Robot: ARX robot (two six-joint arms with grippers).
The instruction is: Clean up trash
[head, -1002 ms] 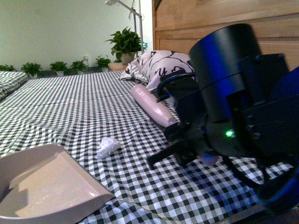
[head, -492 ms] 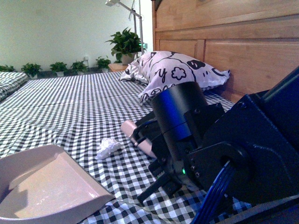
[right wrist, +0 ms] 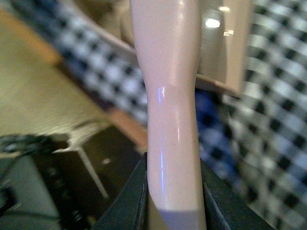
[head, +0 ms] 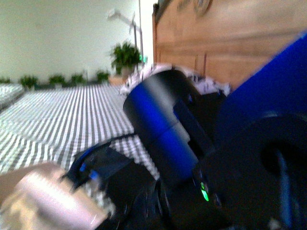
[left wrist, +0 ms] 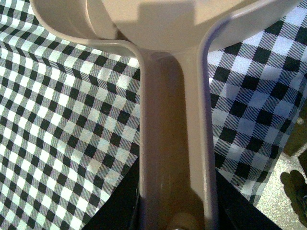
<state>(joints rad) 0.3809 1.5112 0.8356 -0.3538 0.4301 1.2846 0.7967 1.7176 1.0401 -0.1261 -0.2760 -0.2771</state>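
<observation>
My left gripper (left wrist: 175, 203) is shut on the handle of the beige dustpan (left wrist: 172, 120), whose pan rests on the black-and-white checked bedsheet (left wrist: 62, 124). The dustpan shows blurred at the lower left of the front view (head: 45, 206). My right gripper (right wrist: 172, 191) is shut on the pale pink brush handle (right wrist: 168, 91), and the dustpan's edge (right wrist: 225, 48) shows just beyond it. My right arm (head: 192, 158) fills most of the blurred front view. The crumpled white paper wad is hidden.
A wooden headboard (head: 230, 38) stands at the right. Potted plants (head: 124, 55) line the far wall. The bed's edge and the speckled floor (left wrist: 292, 158) lie beside the dustpan handle. The floor (right wrist: 43, 96) also shows in the right wrist view.
My right arm has swung left and close to the camera with the brush, now covering the paper wad and the pillow. The front view has gone blurred. The dustpan stays at the lower left.
</observation>
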